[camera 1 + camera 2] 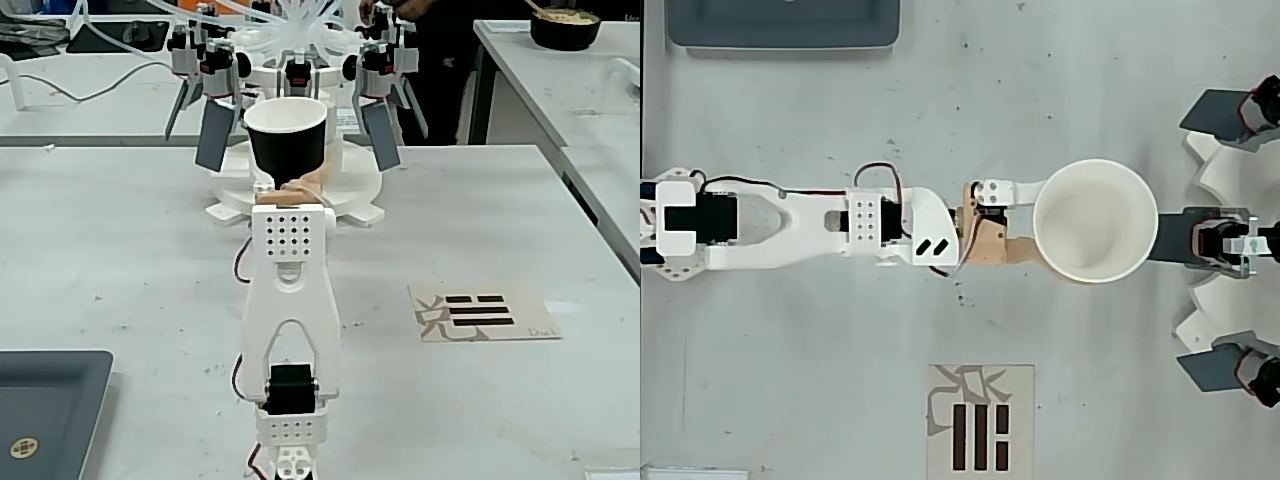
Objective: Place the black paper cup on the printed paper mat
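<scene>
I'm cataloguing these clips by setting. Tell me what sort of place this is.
Probably a robotics lab or workshop: white benches, a multi-armed rig strung with clear tubing behind the cup, and a person standing at the next bench.

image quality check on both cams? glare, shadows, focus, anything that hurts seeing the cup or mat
Fixed view: even light, soft shadows; black paper cup sharp, background slightly soft; printed paper mat readable. Overhead view: cup's white interior nearly blown out against the pale table, rim still distinct; mat clipped by the bottom edge; hand mostly visible, only fingertips hidden under the cup.
</scene>
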Tool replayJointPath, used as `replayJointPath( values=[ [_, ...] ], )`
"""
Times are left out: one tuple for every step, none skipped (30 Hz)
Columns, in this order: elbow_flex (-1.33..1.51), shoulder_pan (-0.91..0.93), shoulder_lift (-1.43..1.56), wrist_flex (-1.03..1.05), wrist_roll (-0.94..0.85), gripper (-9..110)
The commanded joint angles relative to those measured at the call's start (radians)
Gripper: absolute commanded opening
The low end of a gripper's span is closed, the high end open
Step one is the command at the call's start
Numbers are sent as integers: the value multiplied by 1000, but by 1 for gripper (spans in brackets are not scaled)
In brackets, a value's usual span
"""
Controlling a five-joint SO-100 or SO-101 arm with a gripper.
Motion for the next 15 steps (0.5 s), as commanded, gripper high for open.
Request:
replayJointPath(
  values=[
    [166,25,63,-146,-57,9],
    [166,25,63,-146,-57,9],
    [166,25,63,-146,-55,9],
    [166,25,63,-146,-55,9],
    [166,25,63,-146,-55,9],
    [166,26,63,-146,-55,9],
    [166,26,63,-146,-55,9],
    [166,26,63,-146,-55,9],
    [166,26,63,-146,-55,9],
    [166,26,63,-146,-55,9],
    [166,26,63,-146,-55,9],
    [166,26,63,-146,-57,9],
    [166,26,64,-147,-57,9],
    [167,26,66,-147,-58,9],
    [173,26,69,-150,-58,9]
  ],
)
